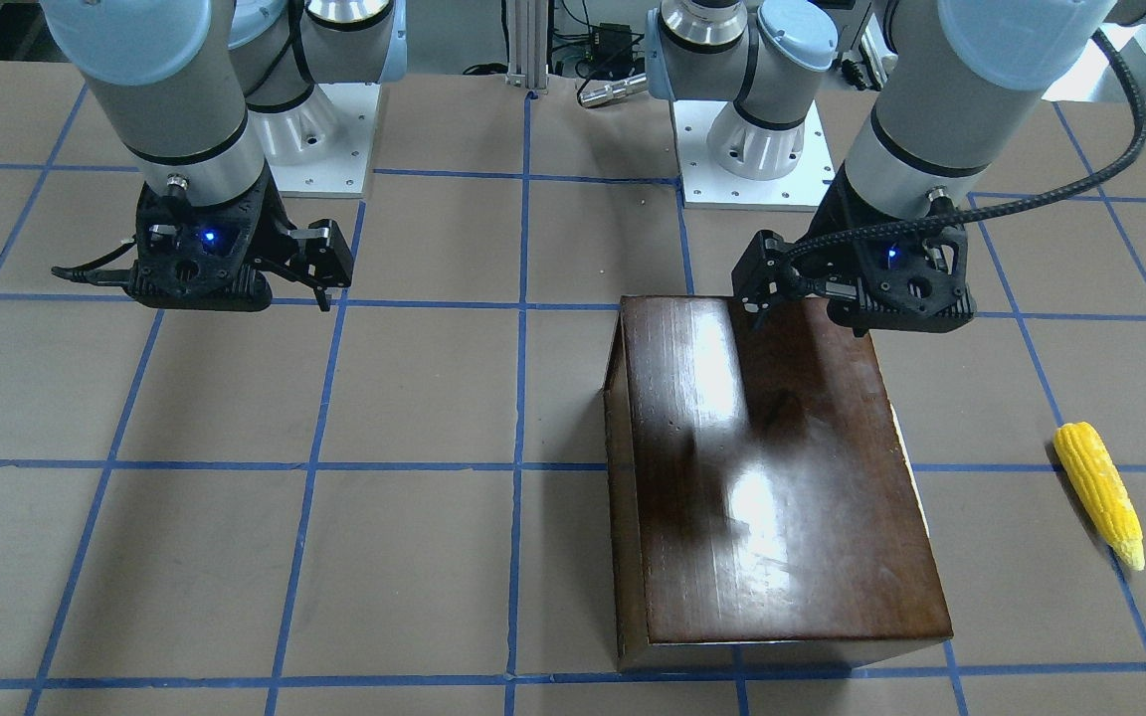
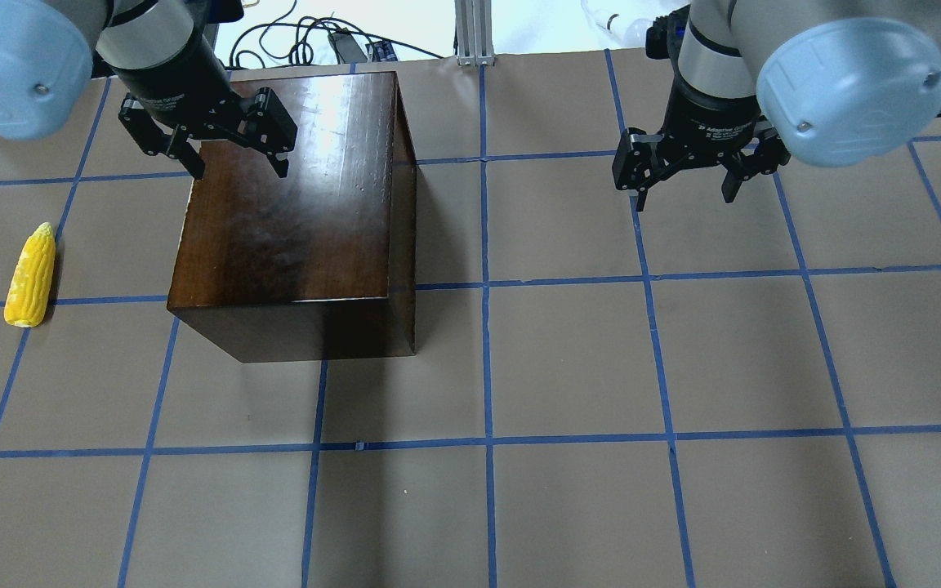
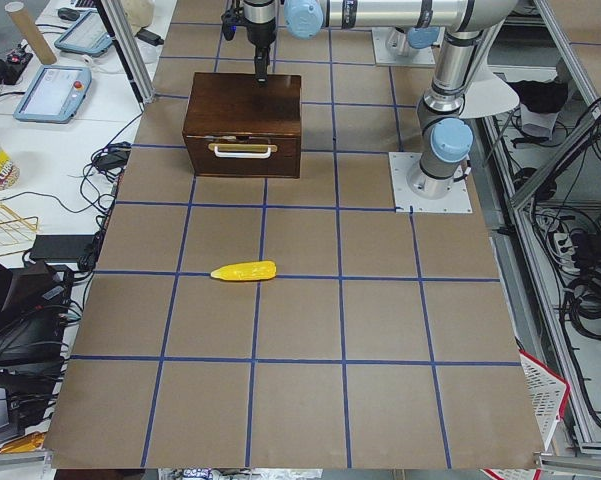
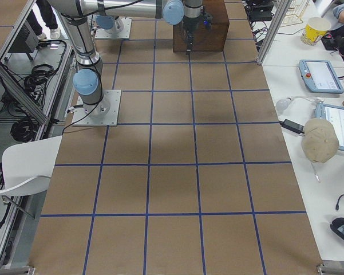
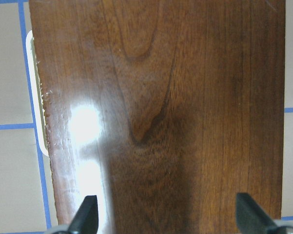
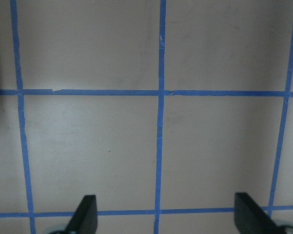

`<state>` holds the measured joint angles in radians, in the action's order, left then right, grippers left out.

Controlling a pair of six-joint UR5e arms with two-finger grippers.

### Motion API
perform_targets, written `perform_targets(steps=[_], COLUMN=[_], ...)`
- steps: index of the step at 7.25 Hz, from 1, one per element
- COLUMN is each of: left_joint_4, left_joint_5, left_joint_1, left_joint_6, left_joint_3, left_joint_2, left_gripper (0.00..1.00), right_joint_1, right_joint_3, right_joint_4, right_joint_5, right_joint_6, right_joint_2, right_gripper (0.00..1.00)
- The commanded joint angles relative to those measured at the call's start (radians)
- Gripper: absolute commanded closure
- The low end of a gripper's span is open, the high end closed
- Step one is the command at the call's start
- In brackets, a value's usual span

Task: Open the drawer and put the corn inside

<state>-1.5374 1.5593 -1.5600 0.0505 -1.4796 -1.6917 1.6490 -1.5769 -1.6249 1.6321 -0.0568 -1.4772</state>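
The left arm reached down over the glossy dark-brown box (image 2: 299,220). The left gripper (image 2: 239,169) hung well above the lid's end nearer the robot's base, fingers spread wide, holding nothing. The right gripper (image 2: 683,198), likewise spread and empty, hung over bare table (image 2: 568,359), well apart from the box. The drawer (image 3: 242,162) sat shut, its pale handle (image 3: 242,150) facing the robot's left. The corn (image 2: 31,276) lay on the table on that side, apart from the box. Brown paper gridded with blue tape covered the table, and a teach pendant (image 3: 50,90) lay on a white bench alongside.
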Motion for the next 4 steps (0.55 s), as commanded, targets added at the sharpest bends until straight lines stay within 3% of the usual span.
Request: perform_targets(steps=[1,4], left_joint_4=[-0.029,-0.023], left_joint_5=[-0.005,-0.001], left_joint_1=[0.0,0.017], left_joint_6=[-0.006,-0.001], left_joint_3=[-0.001,0.004], left_joint_2=[0.018,0.021], left_gripper=[0.0,0.0], right_joint_1=[0.0,0.0], right_joint_3=[0.0,0.0], right_joint_4=[-0.001,0.0], right_joint_5=[0.0,0.0], right_joint_6=[0.0,0.0], right_joint_2=[0.0,0.0], right_gripper=[0.0,0.0])
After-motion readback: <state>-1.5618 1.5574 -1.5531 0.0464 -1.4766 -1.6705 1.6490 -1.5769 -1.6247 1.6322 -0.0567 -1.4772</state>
